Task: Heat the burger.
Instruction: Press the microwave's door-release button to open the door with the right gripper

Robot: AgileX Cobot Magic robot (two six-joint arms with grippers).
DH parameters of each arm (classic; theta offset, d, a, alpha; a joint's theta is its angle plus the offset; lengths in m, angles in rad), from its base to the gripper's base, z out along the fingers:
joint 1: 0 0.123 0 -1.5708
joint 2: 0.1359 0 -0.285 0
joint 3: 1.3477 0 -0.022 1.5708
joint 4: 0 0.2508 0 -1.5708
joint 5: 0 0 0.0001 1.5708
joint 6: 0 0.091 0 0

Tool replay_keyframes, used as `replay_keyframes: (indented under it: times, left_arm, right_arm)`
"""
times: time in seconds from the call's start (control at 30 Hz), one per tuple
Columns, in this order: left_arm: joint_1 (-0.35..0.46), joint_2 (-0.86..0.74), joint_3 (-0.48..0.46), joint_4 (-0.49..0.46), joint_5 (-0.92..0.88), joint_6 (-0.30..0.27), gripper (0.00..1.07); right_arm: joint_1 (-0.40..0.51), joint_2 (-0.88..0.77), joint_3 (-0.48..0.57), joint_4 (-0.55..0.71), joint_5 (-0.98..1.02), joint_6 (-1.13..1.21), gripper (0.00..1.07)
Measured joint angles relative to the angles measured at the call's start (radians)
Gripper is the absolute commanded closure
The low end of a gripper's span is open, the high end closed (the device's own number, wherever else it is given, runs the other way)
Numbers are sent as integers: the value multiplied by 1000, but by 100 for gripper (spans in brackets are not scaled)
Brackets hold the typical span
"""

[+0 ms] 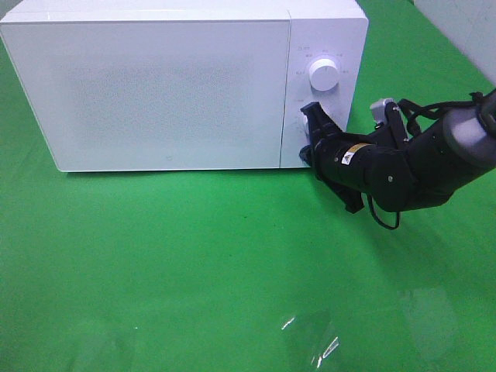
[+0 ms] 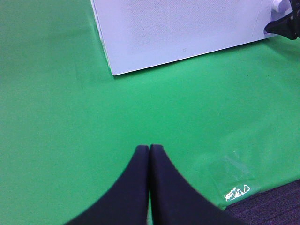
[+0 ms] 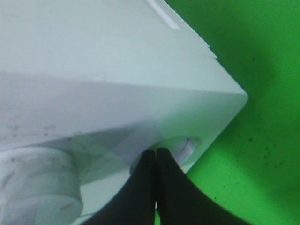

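Pressing its closed fingertips against the lower control (image 3: 183, 146) of the white microwave (image 1: 163, 85), the right tool (image 3: 156, 157) held nothing; the tips, shut together, seemed to serve as a poker to start the heating. Seen from above, the panel sat at the microwave's 3 o'clock side, under the dial (image 1: 323, 74). The door was closed and the burger out of sight, presumably inside. The left tool (image 2: 149, 151) hovered shut and empty over the green desk (image 1: 194, 263).
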Motion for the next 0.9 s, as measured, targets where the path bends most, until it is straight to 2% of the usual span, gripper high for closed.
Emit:
replay_keyframes:
  times: [0.67, 0.87, 0.9]
  left_arm:
    - [0, 0, 0, 0, 0, 0, 106]
    - [0, 0, 0, 0, 0, 0, 106]
    - [0, 0, 0, 0, 0, 0, 106]
  right_arm:
    - [0, 7, -17, 6, 16, -47, 107]
    - [0, 7, -38, 23, 70, -49, 107]
    - [-3, 6, -65, 36, 156, -49, 107]
